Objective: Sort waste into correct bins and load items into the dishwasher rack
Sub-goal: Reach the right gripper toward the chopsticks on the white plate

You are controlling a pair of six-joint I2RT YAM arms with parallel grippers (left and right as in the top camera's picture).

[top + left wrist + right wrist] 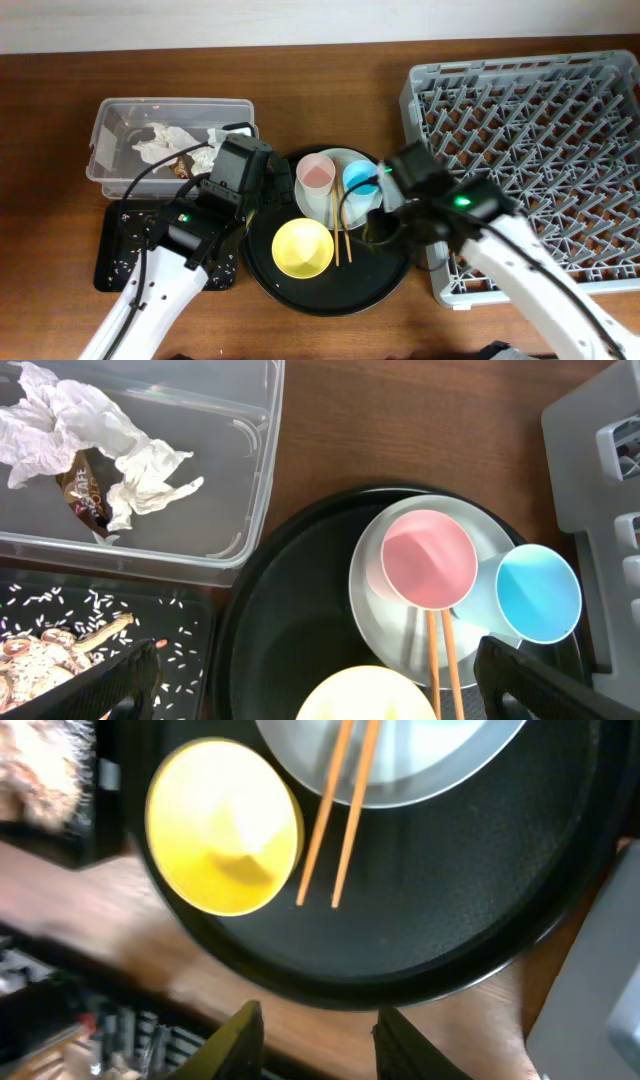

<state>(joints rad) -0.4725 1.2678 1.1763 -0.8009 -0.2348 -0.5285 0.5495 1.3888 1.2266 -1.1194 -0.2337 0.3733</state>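
- Left gripper point(320, 685), fingers spread and empty, above the round black tray point(290, 610).
- Right gripper point(315, 1045) likewise parted, holding nothing, near the yellow bowl point(225, 825).

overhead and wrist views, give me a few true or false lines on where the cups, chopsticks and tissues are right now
1. The pink cup stands on the plate. True.
2. The chopsticks lie in the dishwasher rack. False: they lie across the plate and the round black tray.
3. The crumpled tissues lie in the clear box. True.
4. The blue cup sits inside the yellow bowl. False: it stands beside the pink cup; the bowl stands apart on the tray.
5. The right pincer is shut on the chopsticks. False: it is open, holding nothing.
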